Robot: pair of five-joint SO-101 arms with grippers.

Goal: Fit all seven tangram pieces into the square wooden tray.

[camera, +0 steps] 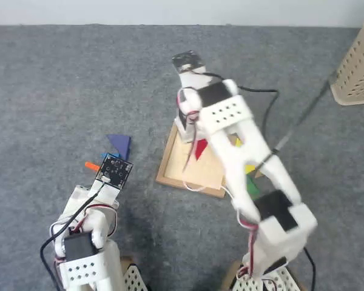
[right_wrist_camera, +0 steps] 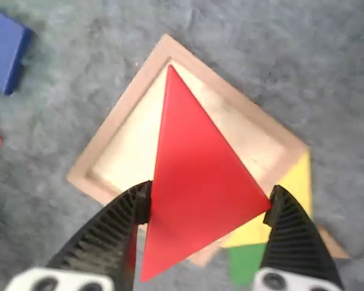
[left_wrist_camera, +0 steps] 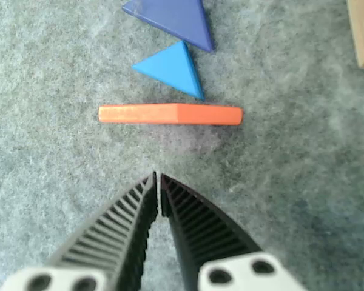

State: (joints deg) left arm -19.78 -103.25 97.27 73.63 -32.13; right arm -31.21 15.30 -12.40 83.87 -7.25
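While your right arm stretches over the square wooden tray [right_wrist_camera: 124,151], its end effector [right_wrist_camera: 209,197] is clamped on the big red triangle [right_wrist_camera: 194,188], one finger on each side of the piece. In the right wrist view, one corner of the red triangle points into a corner of the tray, and the opposite end reaches out past the tray's rim. The piece hangs above the tray floor. The part of the tray floor you can see beside the red triangle is bare wood.

A yellow piece [right_wrist_camera: 294,194] sits at the tray's edge on the side nearer the right arm's base, and a green piece [right_wrist_camera: 246,267] lies just beyond it. The arm hides much of both in the high view, so you cannot say whether the yellow one rests on the rim or beside it.

Your left end effector [left_wrist_camera: 158,182] is closed, fingertips together with nothing between them. It points down at the grey tabletop [camera: 60,91], near the orange piece [left_wrist_camera: 170,114] and apart from it. The orange piece lies with its long side across the fingertips' line. Just past it is a light blue triangle [left_wrist_camera: 173,66], and beyond that a dark blue triangle [left_wrist_camera: 170,15]. All three lie on the tabletop outside the tray, off to the left arm's side of it.

A pale slotted basket [camera: 355,66] stands at the far right edge of the tabletop, well apart from the pieces.
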